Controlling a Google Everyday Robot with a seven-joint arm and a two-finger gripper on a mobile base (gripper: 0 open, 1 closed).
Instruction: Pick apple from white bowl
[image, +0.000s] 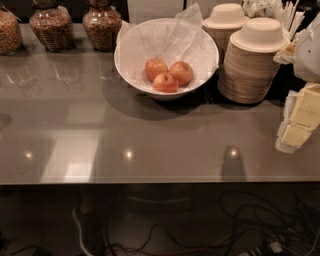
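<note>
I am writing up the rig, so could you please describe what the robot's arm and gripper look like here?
Only a little shows at the right edge. The arm is a smooth, rounded white shell. Below it, the gripper is blocky and pale yellow with whitish edges. No cables or markings show on either.

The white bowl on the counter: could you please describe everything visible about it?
The white bowl is round, glossy, upright on the grey counter, lined with crumpled white paper. Three reddish apples rest inside, touching. Stacked bowls stand just right. The gripper sits at the right edge, apart.
</note>
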